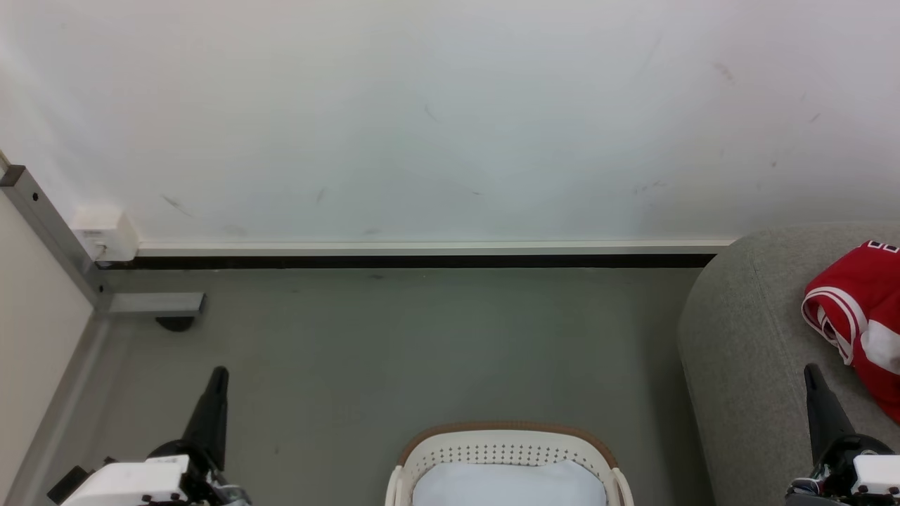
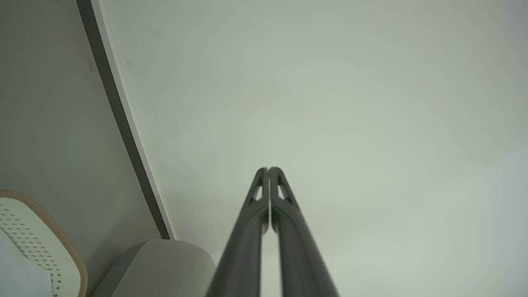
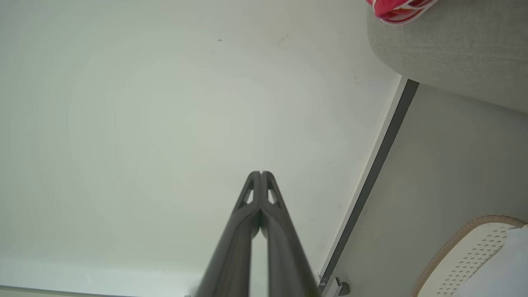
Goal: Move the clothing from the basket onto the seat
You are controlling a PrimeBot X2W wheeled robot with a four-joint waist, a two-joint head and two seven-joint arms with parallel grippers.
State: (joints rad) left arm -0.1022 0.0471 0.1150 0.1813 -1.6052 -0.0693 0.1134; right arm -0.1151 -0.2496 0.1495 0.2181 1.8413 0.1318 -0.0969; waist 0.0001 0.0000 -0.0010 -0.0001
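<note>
Left wall corner: a grey metal rail (image 1: 43,226) runs down to the floor (image 1: 422,351), with a small white box (image 1: 105,235) at the foot of the white wall (image 1: 450,119).

Left gripper (image 1: 219,372): raised above the floor's left part, well apart from the basket. In the left wrist view its fingers (image 2: 284,214) are pressed together from the tips (image 2: 268,169) down, with nothing between them.

Basket (image 1: 506,426): stands on the floor at the middle of the near edge, close to the sofa's left end but not touching it. A plain pale cloth (image 1: 506,485) lies inside. No red fabric is visible in the part of the basket on view.

Sofa (image 1: 745,337): light grey, its rounded left end near the dark skirting strip (image 1: 422,261).

Right gripper (image 1: 812,369): seen against the sofa's fabric, just beside the jersey and apart from it. In the right wrist view the fingertips (image 3: 260,173) meet, empty.

Red jersey (image 1: 865,295): lies crumpled on the sofa's upper surface, set back from the left end, white stripes showing.
</note>
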